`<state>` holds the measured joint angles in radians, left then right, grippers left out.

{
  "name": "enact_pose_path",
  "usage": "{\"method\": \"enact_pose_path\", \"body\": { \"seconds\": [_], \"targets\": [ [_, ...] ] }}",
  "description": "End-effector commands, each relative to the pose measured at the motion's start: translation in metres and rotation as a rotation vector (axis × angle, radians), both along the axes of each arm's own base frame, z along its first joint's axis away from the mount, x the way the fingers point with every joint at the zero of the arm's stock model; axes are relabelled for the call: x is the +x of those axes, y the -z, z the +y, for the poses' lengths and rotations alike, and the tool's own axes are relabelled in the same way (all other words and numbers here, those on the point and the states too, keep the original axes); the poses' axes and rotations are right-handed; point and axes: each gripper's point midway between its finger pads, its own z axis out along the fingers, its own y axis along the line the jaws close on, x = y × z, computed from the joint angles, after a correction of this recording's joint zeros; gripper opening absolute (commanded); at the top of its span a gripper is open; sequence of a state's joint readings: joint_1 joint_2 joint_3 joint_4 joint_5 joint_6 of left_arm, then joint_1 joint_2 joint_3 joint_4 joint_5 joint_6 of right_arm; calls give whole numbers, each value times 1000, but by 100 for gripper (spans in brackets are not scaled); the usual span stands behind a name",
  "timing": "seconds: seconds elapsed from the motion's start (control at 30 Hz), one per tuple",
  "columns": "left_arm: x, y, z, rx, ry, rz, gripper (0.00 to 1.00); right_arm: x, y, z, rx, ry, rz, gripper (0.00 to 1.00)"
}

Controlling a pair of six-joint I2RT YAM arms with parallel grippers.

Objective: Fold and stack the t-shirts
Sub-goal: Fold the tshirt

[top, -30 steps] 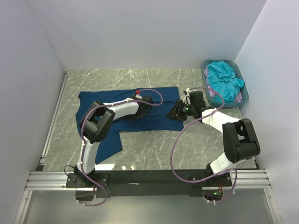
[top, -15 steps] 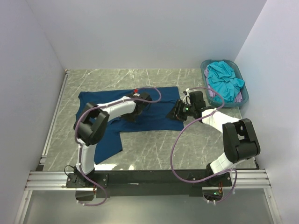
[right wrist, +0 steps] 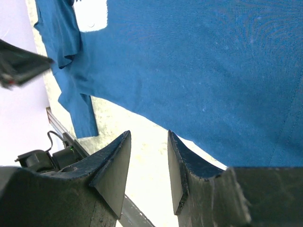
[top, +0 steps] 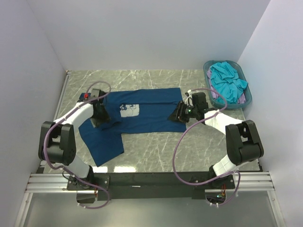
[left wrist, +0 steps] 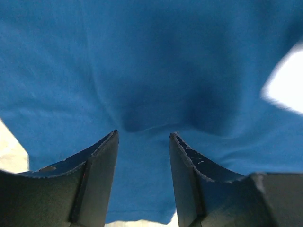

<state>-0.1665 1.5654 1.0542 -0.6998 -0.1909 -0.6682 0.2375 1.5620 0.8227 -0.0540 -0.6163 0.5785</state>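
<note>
Bright even light; left wrist close-up perhaps defocused.

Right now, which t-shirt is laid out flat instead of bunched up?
The dark navy t-shirt with the white chest print, spread on the table. The turquoise t-shirt and pale lilac t-shirt are crumpled in the basket.

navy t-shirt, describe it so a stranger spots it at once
On the grey marble table, the navy t-shirt lies spread across the middle. Unlike the turquoise tee bunched in the far-right teal basket, it is dark with a small white chest print.
</note>
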Motion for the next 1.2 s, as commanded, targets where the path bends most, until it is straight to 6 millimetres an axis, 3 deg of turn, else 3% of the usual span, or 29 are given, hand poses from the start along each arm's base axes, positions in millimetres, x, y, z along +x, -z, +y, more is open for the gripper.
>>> {"method": "enact_pose_path", "body": {
  "seconds": [0.0, 0.13, 0.37, 0.63, 0.73, 0.93, 1.0, 1.1, 1.17],
  "targets": [
    [-11, 11, -9, -127, -37, 6, 52, 2, -7, 2, 19, -24, -32, 44],
    [-19, 26, 10, -105, -85, 37, 52, 1, -8, 1, 13, -29, -35, 44],
    [-13, 35, 15, -82, -97, 54, 43, 0, -9, 2, 18, -33, -40, 44],
    [1, 22, 22, -42, -102, 11, 34, -2, -6, 3, 18, -38, -32, 44],
    [7, 17, 25, -24, -101, -2, 24, -2, -6, 3, 24, -41, -31, 44],
    [6, 23, 31, 19, -95, 39, 23, -2, -7, 3, 23, -40, -31, 44],
    [3, 23, 33, 29, -97, 47, 18, -2, -6, 3, 24, -39, -30, 44],
    [-3, 21, 38, 54, -101, 60, 3, -3, -6, 4, 23, -42, -28, 44],
    [-7, 19, 38, 55, -98, 62, 1, -2, -6, 4, 24, -42, -28, 44]
  ]
}}
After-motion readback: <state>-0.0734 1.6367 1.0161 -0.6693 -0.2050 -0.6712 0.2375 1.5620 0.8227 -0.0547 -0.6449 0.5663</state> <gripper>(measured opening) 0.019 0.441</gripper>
